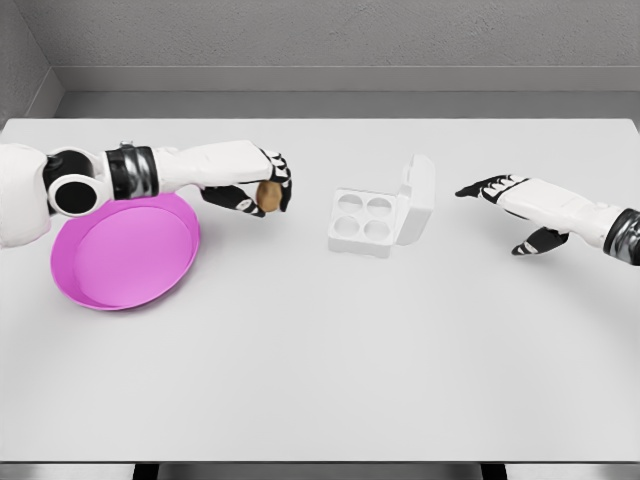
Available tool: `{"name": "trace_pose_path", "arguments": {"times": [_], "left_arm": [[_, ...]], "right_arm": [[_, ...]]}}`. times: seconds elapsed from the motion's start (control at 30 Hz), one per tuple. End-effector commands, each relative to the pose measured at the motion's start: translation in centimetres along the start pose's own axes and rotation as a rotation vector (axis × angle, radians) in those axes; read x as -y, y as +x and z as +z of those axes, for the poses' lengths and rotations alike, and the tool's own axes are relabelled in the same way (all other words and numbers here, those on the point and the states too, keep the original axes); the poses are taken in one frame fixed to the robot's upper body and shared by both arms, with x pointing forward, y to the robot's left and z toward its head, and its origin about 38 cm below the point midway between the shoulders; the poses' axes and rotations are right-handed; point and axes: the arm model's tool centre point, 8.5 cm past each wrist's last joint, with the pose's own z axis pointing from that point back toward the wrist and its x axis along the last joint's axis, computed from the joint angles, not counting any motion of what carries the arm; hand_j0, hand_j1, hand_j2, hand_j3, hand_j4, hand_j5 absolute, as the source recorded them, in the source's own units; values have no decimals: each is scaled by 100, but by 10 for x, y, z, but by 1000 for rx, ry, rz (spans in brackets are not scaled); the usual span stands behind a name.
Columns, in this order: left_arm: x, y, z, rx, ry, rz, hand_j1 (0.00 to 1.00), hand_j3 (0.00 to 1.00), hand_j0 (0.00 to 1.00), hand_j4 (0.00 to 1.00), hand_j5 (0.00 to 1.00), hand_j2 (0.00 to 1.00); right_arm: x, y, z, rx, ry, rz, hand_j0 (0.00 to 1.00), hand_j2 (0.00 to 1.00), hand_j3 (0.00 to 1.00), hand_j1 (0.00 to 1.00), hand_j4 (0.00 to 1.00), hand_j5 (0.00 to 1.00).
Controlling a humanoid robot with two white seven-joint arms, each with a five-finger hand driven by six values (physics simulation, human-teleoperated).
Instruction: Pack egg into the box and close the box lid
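The table [320, 370] is white and bare along its near edge. Farther in, at the left, lies a pink plate [125, 250], round and shallow, flat on the table.

Just beyond the plate's far rim, the left arm reaches in from the left edge and passes over it. The left hand [250, 185] is past the plate's right side, above the table. Its fingers [278, 170] are curled down and clamped on the egg [268, 194], a small brown egg pinched between the fingertips and thumb, held clear of the table. The egg is between the plate and the box, somewhat nearer the box.

Right of the egg, near the table's middle, sits the box [362, 225], white, with four round cups, all showing empty. Its lid [418, 195] stands open, hinged on the right side and tilted up and away from the cups.

At the right, well apart from the box, the right arm comes in from the right edge. The right hand [510, 195] hovers above the table, palm down, fingers stretched out and apart toward the box, thumb hanging below, holding nothing.

Behind the table runs a grey wall.
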Motion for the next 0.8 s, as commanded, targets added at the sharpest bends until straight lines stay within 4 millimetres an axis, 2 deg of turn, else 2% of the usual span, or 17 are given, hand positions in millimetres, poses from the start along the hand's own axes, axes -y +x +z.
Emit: {"name": "trace_pose_path", "arguments": {"times": [0.0, 0.27, 0.77], "left_arm": [[-2, 5, -11, 21, 6, 4, 39, 39, 39, 39, 39, 39], [-11, 14, -29, 56, 28, 4, 39, 39, 39, 39, 39, 39], [-13, 26, -72, 94, 29, 4, 39, 39, 39, 39, 39, 39]], "right_arm": [[0, 0, 0, 1, -3, -7, 100, 100, 100, 100, 100, 100], [1, -1, 1, -1, -4, -6, 100, 100, 100, 100, 100, 100], [0, 0, 0, 0, -5, -7, 100, 100, 100, 100, 100, 100]]}}
